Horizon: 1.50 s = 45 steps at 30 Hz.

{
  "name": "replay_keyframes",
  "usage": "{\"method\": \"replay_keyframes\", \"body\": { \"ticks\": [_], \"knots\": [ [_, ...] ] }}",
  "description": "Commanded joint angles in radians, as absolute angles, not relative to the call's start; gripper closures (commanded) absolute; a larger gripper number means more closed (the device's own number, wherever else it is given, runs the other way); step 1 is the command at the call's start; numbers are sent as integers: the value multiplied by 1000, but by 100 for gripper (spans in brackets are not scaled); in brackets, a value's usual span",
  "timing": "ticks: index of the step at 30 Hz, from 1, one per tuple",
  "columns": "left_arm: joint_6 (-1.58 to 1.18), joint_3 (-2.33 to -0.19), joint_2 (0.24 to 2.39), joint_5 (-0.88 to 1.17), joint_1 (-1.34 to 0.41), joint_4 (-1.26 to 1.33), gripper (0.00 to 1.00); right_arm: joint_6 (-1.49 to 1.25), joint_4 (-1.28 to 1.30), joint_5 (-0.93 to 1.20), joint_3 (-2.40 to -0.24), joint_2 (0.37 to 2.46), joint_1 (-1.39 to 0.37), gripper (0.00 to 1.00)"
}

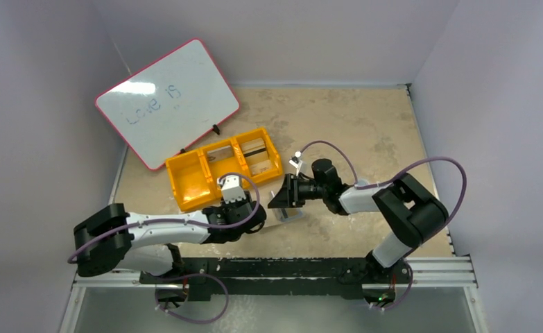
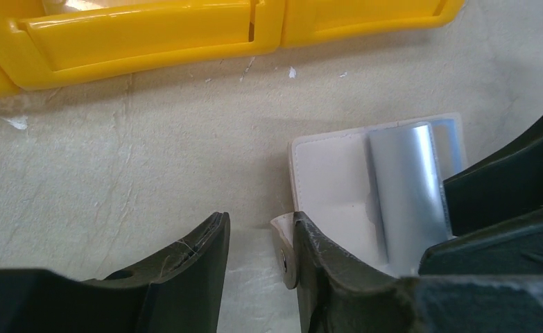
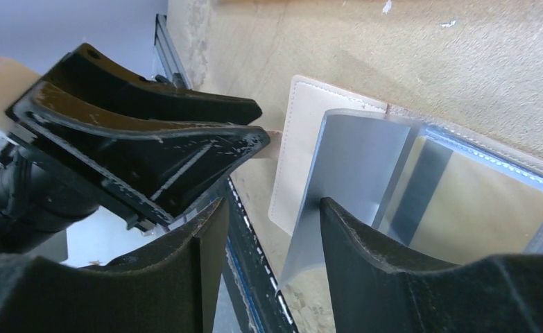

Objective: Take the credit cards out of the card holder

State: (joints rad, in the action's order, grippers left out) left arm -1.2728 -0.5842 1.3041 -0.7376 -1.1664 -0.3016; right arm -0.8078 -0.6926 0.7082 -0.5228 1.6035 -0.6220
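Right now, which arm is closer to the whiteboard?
Left. The left arm lies on the same side as the whiteboard, ending in front of the yellow bin. The right arm comes from the opposite side, ending over the card holder.

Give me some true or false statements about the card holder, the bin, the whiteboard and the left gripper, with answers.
The card holder lies opened on the table. True.
The card holder sits inside the yellow bin. False: it lies on the table, apart from the bin.
The whiteboard is blank. False: handwriting shows on it.
A tan card shows inside the opened holder. True.
The left gripper is clamped on a card. False: its jaws stand apart, only table and the holder's strap between them.
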Motion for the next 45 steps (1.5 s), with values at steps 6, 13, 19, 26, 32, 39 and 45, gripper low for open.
{"method": "replay_keyframes", "body": {
  "ticks": [6, 13, 19, 26, 32, 39, 45],
  "knots": [
    [-1394, -552, 1214, -835, -1170, -341, 70, -848, -751, 761, -522, 1646, -629, 39],
    [-1379, -467, 1090, -851, -1170, -231, 60, -832, -712, 758, -568, 1691, -636, 38],
    [-1381, -503, 1144, -856, -1170, -244, 58, -783, -445, 547, -622, 1674, -650, 44],
    [-1384, -523, 1167, -857, -1170, -248, 59, -698, -306, 463, -725, 1699, -705, 46],
    [-1421, -559, 1137, -879, -1169, -303, 49, -698, -180, 201, -764, 1688, -799, 52],
    [-1397, -476, 1054, -701, -975, -136, 37, -673, -322, 221, -669, 1637, -811, 62],
    [-1275, -512, 1135, -567, -929, -14, 36, -651, -400, 332, -663, 1710, -811, 58]
  ]
}}
